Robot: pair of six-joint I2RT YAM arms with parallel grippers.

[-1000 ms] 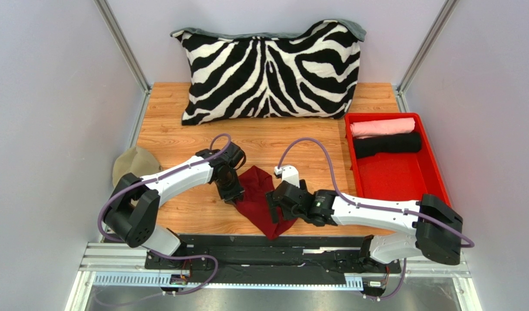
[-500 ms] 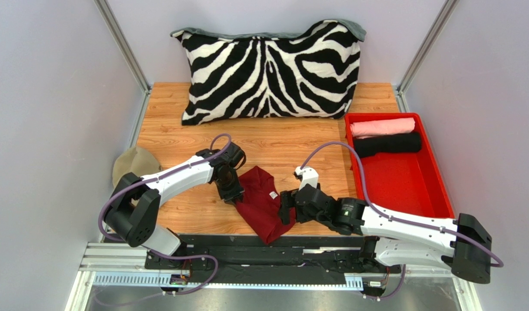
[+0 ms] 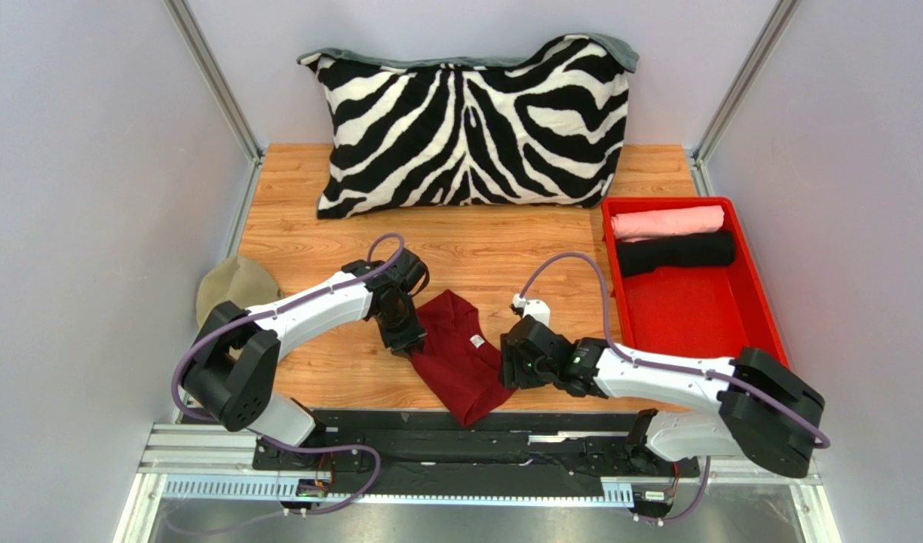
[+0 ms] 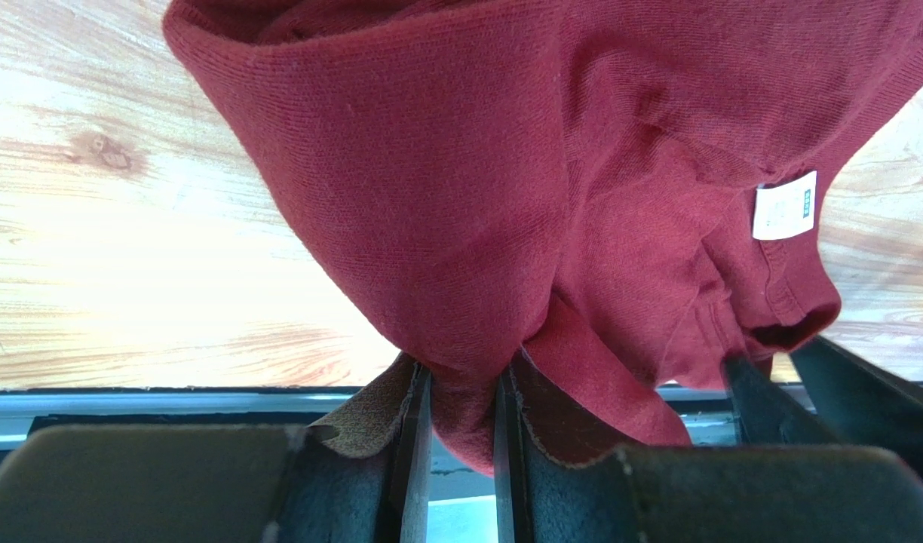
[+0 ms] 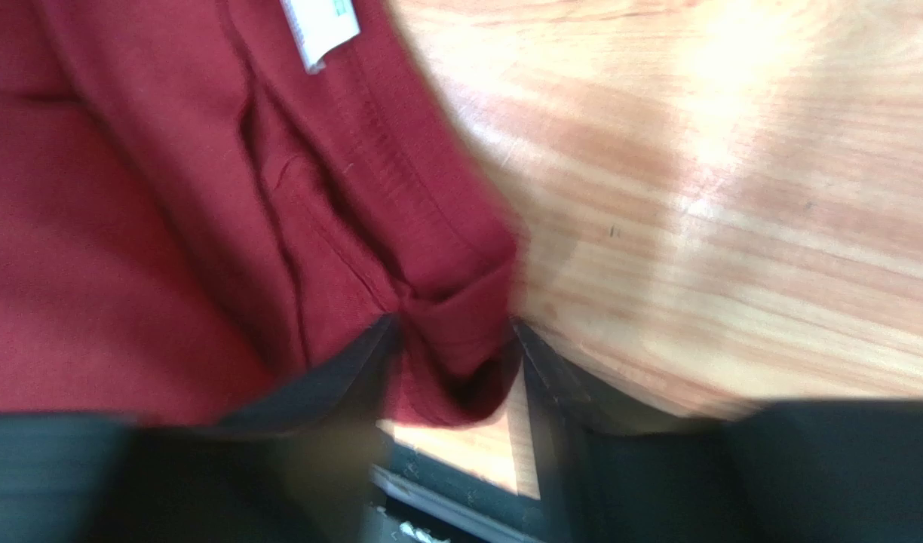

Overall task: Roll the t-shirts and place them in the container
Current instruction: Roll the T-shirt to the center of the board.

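A maroon t-shirt (image 3: pixel 460 356) lies crumpled on the wooden table between the arms, its white neck label (image 3: pixel 476 341) facing up. My left gripper (image 3: pixel 407 337) is at its left edge, shut on a bunched fold of the maroon t-shirt (image 4: pixel 523 170), which fills the gap between the fingers around the left gripper (image 4: pixel 460 390). My right gripper (image 3: pixel 508 364) is at the shirt's right edge. In the blurred right wrist view, the right gripper (image 5: pixel 455 351) is closing its jaws round a fold of the maroon t-shirt (image 5: pixel 149 226) near the collar. A rolled pink t-shirt (image 3: pixel 667 221) and a rolled black t-shirt (image 3: pixel 676 251) lie in the tray.
The red tray (image 3: pixel 761 306) stands at the right, its near half bare. A zebra-striped pillow (image 3: pixel 472 125) leans against the back wall. A beige cap (image 3: pixel 234 283) lies at the table's left edge. A black rail (image 3: pixel 466 436) runs along the near edge.
My right gripper left the shirt's middle, moved right to the shirt's right edge, then came down and is closing on a fold. The label now shows. The left gripper has stayed put.
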